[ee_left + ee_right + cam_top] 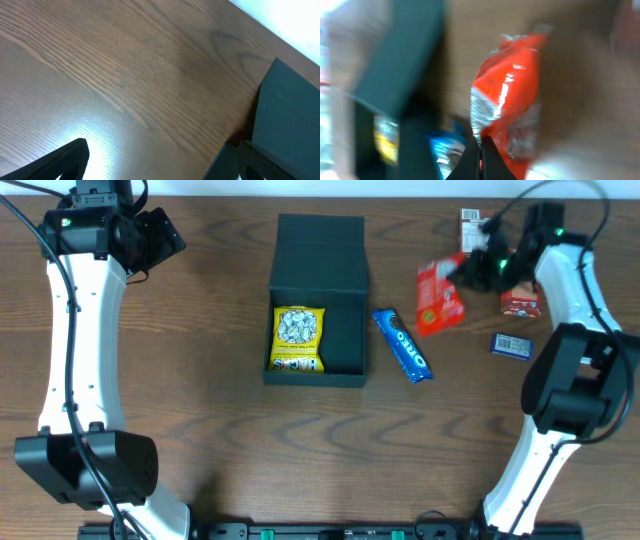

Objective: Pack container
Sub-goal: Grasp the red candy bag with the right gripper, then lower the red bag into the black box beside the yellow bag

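Overhead: right tool [463, 272] sits in the upper right of the frame, closed on a red snack packet [438, 298]. The packet hangs tilted to the left of the tool and looks to be off the bench [200, 430].

The container [345, 335] is at frame centre, to the left of the tool and slightly lower in the frame. Its flap lid is open and laid back toward the top edge. The carry is therefore leftward. The red packet's long axis runs roughly top to bottom with a slight lean. The free slot runs the same way, so probably little turning is needed. The right arm is clearly the nearer one. The left tool [150, 235] is in the upper left, well apart from the container.

Contents: one yellow snack packet [298, 338] lies flat in the left half, and the right half is bare. A blue Oreo packet [402, 345] lies diagonally on the bench just beside the container's right wall, not inside, and under the likely carry path.

A small red carton [520, 304] is right of the tool, and a small blue packet [512, 345] is below that.

Right wrist view is heavily blurred. The fingers [472, 157] meet at the bottom centre, pinching the red packet's lower edge, with the dark container [395, 55] at left.

Left wrist view shows the left tool [155, 170] spread apart with nothing between the fingers, only bench, and the container lid [292, 110] at the right edge.
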{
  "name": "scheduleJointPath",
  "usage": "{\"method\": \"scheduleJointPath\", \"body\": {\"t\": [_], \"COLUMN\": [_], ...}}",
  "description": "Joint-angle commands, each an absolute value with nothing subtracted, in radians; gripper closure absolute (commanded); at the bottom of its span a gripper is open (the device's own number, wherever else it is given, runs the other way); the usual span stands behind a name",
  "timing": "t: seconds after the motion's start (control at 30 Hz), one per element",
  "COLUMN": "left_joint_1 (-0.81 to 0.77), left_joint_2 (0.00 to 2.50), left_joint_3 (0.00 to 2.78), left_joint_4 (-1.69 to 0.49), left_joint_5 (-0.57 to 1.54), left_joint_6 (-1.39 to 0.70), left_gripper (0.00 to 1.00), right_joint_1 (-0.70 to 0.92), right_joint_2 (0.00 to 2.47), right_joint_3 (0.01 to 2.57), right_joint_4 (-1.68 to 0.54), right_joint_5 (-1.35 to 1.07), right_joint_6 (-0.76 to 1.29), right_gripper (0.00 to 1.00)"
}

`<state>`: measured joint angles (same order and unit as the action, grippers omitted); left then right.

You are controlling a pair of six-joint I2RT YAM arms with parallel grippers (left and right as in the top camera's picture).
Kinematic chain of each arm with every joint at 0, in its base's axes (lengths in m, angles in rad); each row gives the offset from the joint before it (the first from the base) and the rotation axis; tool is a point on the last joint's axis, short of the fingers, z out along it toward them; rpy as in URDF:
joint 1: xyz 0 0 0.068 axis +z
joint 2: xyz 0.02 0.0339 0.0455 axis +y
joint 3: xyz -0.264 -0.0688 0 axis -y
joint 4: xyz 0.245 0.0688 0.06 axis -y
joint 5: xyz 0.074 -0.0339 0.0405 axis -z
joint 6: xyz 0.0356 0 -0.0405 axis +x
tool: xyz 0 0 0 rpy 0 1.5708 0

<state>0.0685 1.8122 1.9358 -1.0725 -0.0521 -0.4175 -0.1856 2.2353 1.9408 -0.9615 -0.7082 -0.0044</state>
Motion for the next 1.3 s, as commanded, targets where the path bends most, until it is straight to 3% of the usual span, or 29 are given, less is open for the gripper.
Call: {"method": "scheduleJointPath", "body": {"t": [0.0, 0.2, 0.53, 0.63, 0.9, 1.03, 1.17, 1.27], "left_joint_1": [0.071, 0.071, 0.071, 0.071, 0.071, 0.071, 0.071, 0.071], "left_joint_2": [1.82, 1.82, 1.82, 1.82, 1.82, 1.82, 1.82, 1.82], "left_joint_3": [1.931, 1.931, 1.931, 1.931, 1.931, 1.931, 1.931, 1.931], "left_joint_4": [-1.073, -1.073, -1.074, -1.077, -1.1, -1.098, -1.094, -1.095], "left_joint_5": [-0.051, -0.051, -0.051, -0.051, -0.052, -0.052, -0.051, -0.051], "left_joint_6": [-0.404, -0.404, -0.403, -0.398, -0.358, -0.36, -0.363, -0.363], "left_gripper": [0.05, 0.05, 0.05, 0.05, 0.05, 0.05, 0.05, 0.05], "right_joint_1": [-0.169, -0.068, 0.219, 0.249, 0.261, 0.261, 0.245, 0.269], "right_joint_2": [2.223, 2.178, 2.158, 2.158, 2.012, 1.876, 1.839, 1.839], "right_joint_3": [2.106, 2.255, 2.178, 2.112, 2.022, 1.774, 1.451, 1.386], "right_joint_4": [-0.971, -0.97, -1.017, -1.028, -1.248, -1.038, -0.611, -0.455], "right_joint_5": [-0.902, -0.955, -0.942, -0.931, -0.799, -0.738, -0.977, -0.968], "right_joint_6": [0.085, 0.213, 0.453, 0.458, 0.208, 0.276, 0.482, 0.567], "right_gripper": [0.99, 0.98, 0.99, 0.99, 0.99, 0.99, 0.99, 0.98]}}
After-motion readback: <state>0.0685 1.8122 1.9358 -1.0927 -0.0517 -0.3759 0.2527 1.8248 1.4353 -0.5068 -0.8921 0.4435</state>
